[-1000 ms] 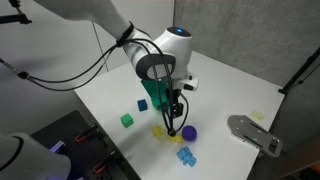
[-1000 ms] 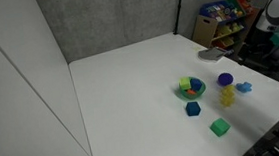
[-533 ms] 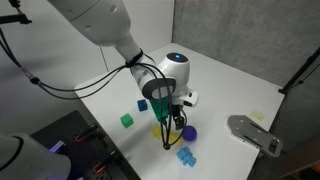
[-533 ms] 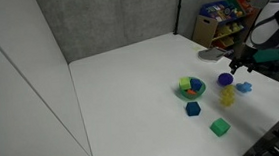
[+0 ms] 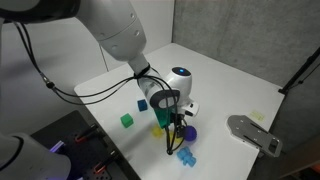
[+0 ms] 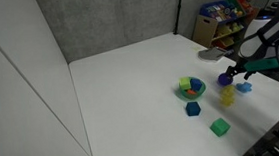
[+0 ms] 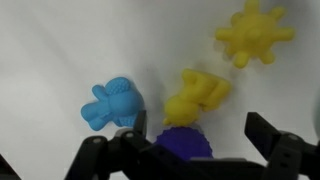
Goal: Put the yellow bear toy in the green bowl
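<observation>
The yellow bear toy (image 7: 196,97) lies on the white table in the wrist view, just beyond the purple ball (image 7: 183,143). My gripper (image 7: 180,138) is open and low over the toys, with the purple ball below its fingers and the bear just outside them. The paler star-like yellow toy (image 7: 255,35) lies further off. In an exterior view the gripper (image 5: 175,140) hangs over the toy cluster, and the green bowl (image 5: 158,110) is partly hidden behind it. The bowl (image 6: 185,89) holds colourful pieces, left of the yellow toys (image 6: 226,97).
A blue toy figure (image 7: 112,104) lies left of the bear. A green cube (image 5: 127,120), a second green cube view (image 6: 220,128) and a dark blue cube (image 6: 193,109) sit near the bowl. A grey object (image 5: 252,132) lies at the table's edge.
The arm has come down and in over the toy cluster; the gripper now sits above the purple ball beside the bear. The toys have not moved.
</observation>
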You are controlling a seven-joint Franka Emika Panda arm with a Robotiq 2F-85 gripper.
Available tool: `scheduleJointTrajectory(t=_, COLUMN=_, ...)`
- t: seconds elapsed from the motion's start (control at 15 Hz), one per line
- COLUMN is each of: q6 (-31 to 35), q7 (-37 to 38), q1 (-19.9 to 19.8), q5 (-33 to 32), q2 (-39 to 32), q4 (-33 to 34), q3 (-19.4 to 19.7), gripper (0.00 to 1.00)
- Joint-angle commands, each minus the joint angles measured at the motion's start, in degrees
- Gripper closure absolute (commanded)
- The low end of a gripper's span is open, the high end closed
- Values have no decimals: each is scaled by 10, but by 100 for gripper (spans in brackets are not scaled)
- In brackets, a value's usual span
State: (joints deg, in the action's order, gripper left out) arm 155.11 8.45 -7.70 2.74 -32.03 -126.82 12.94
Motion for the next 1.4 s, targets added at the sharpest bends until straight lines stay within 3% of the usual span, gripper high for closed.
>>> scheduleJointTrajectory(t=0.0, q6=-2, q7=2, q1=-2, q5=-3, q2=0, q4=2, q3=-2, gripper=0)
scheduleJointTrajectory(t=0.07, q6=7, q7=28, q1=12, q5=-10, q2=-11, q4=9, q3=13, gripper=0)
scheduleJointTrajectory(t=0.47, q6=54, q7=60, q1=-2, q5=32, q2=-54, q4=15, q3=-5, gripper=0)
scheduleJointTrajectory(t=0.8, q6=127, q7=53, q1=-18, q5=78, q2=-91, q4=20, q3=-36, gripper=0)
scheduleJointTrajectory(t=1.27, q6=153, q7=46, q1=-30, q5=98, q2=-139, q4=46, q3=-52, gripper=0)
scheduleJointTrajectory(t=1.33, q6=157, q7=44, q1=-33, q5=98, q2=-143, q4=48, q3=-54, gripper=13)
